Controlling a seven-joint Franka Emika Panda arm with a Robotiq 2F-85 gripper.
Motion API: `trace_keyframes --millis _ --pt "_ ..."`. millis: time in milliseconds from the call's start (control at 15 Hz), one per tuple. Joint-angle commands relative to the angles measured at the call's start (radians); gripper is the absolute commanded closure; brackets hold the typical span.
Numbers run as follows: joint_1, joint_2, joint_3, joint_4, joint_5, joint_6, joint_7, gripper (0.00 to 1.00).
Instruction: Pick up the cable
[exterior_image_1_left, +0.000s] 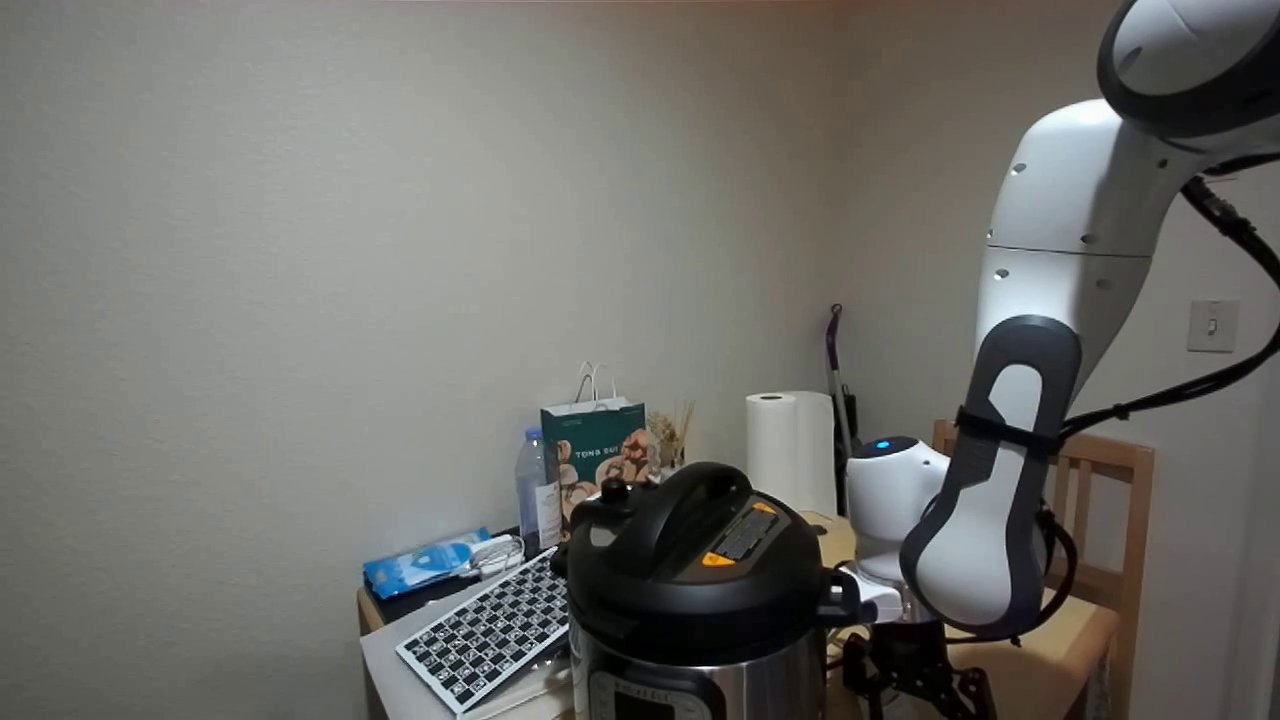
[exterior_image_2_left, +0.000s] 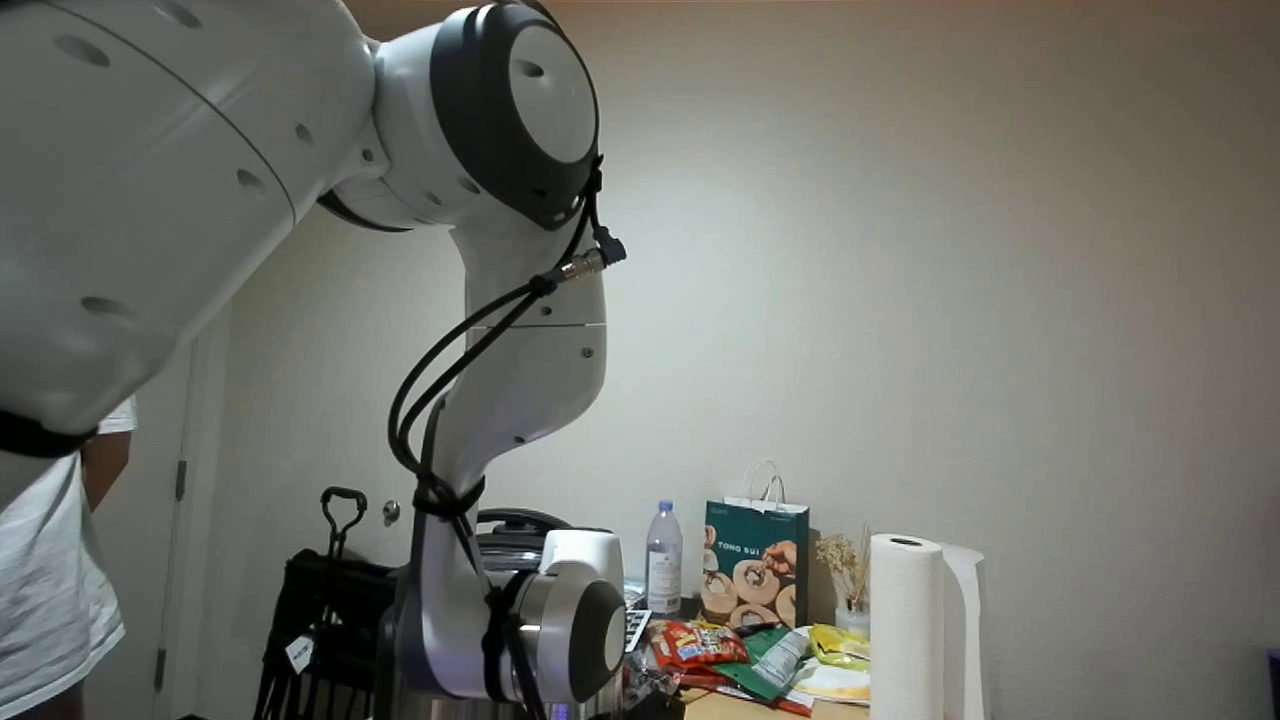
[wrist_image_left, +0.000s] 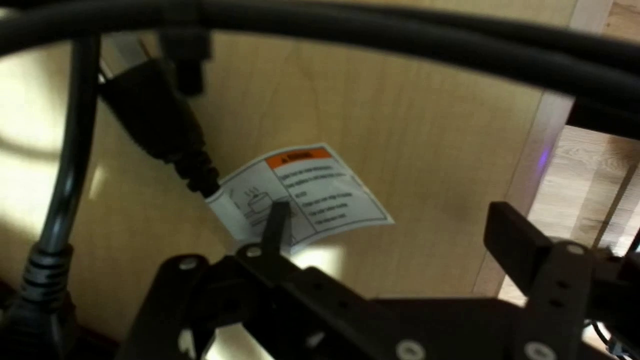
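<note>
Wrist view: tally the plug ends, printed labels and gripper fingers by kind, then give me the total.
Plug ends: 2 (the lower one is in shadow)
Printed labels: 1
Gripper fingers: 2
Total: 5

An exterior view faces a room corner (exterior_image_1_left: 845, 200) over a nearby pressure cooker (exterior_image_1_left: 690, 610). An exterior view looks past the close robot arm (exterior_image_2_left: 530, 380) towards a wall (exterior_image_2_left: 1080, 300). Both exterior views share the robot arm, bag (exterior_image_2_left: 755, 560) and paper towels (exterior_image_2_left: 905, 630). The wrist view looks down, very near, past the gripper (wrist_image_left: 387, 217) onto a wooden surface (wrist_image_left: 425, 145).
</note>
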Motion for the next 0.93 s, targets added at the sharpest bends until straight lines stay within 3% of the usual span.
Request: trace_keyframes --millis 0,333,667,800,867 --pt "0.090 -0.021 -0.029 -0.021 -0.025 0.105 0.021 0.00" --pt "0.210 -0.020 -0.120 -0.045 -0.101 0.248 0.034 0.00" --pt "0.274 -0.024 -0.175 -0.059 -0.094 0.286 0.037 0.00" --pt "0.373 -0.060 -0.274 -0.078 -0.103 0.220 0.070 0.00" --pt "0.455 -0.087 -0.355 -0.093 -0.110 0.187 0.106 0.00"
